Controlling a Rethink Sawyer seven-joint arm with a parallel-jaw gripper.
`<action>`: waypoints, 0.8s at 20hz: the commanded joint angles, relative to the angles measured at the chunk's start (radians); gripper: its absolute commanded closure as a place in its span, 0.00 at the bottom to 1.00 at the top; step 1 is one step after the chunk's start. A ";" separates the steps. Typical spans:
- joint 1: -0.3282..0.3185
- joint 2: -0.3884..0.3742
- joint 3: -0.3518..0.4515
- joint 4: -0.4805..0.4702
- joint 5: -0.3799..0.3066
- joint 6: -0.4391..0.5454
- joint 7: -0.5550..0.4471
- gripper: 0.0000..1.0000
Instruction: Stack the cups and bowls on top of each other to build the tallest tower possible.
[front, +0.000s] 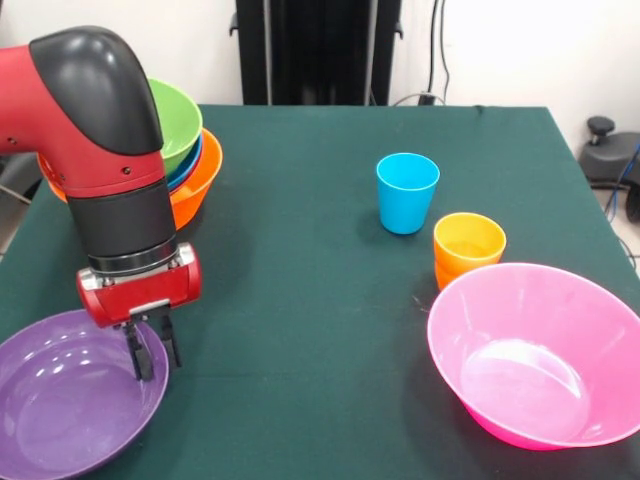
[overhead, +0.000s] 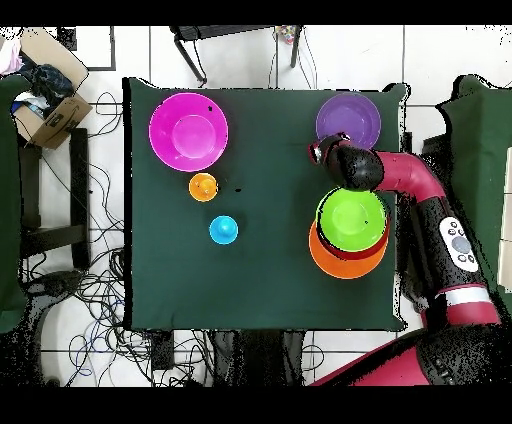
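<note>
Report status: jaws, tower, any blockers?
Gripper over purple bowl rim, jaws nearly closed around it. Tower nested, green on top. Nothing in the way.

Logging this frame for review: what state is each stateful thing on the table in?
Robot gripper: nearly closed, fingers straddling the purple bowl's rim.
Purple plastic bowl: upright, empty.
Pink plastic bowl: upright, empty.
Blue plastic cup: upright, standing alone.
Orange plastic cups: upright, nested.
Bowl tower: green bowl nested on top, orange bowl at base.
</note>
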 joint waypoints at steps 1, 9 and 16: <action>0.033 0.013 -0.061 -0.016 -0.061 0.017 -0.157 1.00; 0.061 -0.196 -0.136 0.134 -0.101 -0.061 0.001 1.00; 0.125 -0.451 -0.269 0.283 -0.126 -0.163 0.187 1.00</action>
